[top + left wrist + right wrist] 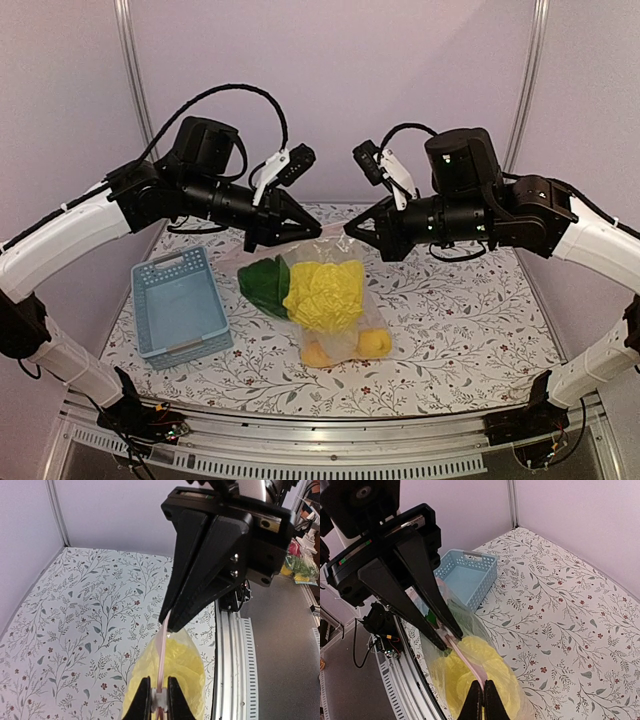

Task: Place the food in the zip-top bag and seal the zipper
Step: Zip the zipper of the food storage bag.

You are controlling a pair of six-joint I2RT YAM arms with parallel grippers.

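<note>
The clear zip-top bag [340,310] hangs between both grippers, its bottom resting on the table. Through it show the pale-yellow napa cabbage [322,293], the dark-green bok choy [265,283], a round yellow fruit [375,342] and an orange fruit [318,352]. My left gripper [300,232] is shut on the mouth edge partway along. My right gripper [352,228] is shut on the right end. The zipper [164,655] runs taut as a thin pink strip from my left gripper [159,694] to the right one [170,622]. The right wrist view shows the zipper [467,662] pinched in my right gripper [483,696].
A light-blue slotted basket [180,305] stands empty left of the bag. The flowered cloth [450,320] covers the table. A metal rail [330,455] runs along the near edge. Walls close the back and both sides.
</note>
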